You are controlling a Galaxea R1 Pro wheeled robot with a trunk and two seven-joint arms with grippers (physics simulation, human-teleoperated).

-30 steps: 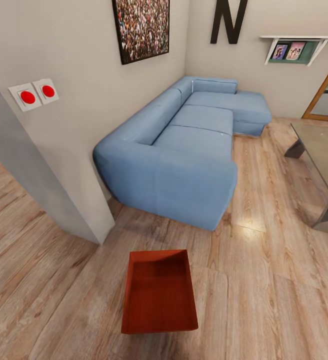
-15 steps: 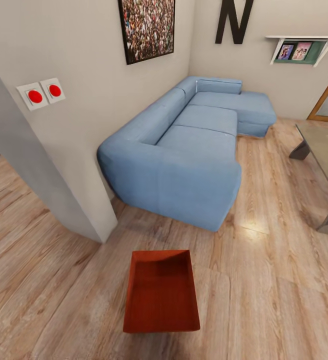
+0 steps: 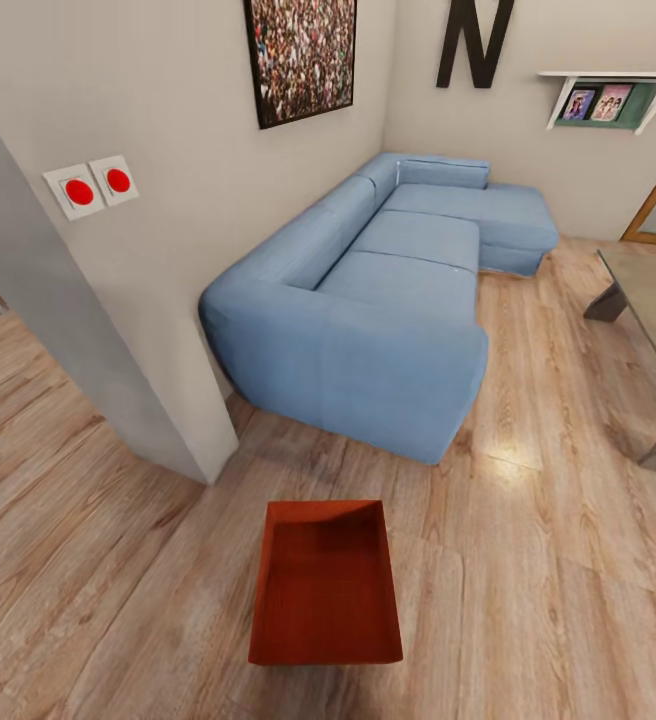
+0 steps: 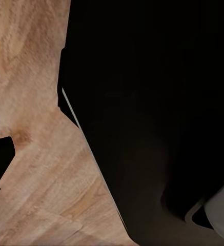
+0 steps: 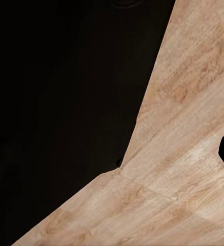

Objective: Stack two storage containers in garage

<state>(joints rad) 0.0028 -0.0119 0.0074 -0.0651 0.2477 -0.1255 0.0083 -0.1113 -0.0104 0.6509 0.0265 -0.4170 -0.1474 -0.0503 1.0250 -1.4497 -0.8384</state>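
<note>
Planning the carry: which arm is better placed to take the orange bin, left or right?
Neither left nor right stands out: the orange bin shows centred low ahead, so both arms together seem best.

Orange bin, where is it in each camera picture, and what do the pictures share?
Head view: the orange bin shows low in the middle, nearer than the blue sofa.
Left wrist view: a dark mass; too dark to tell if it is the bin.
Right wrist view: a dark mass, likewise unclear.
Shared landmark: the wood floor.
</note>
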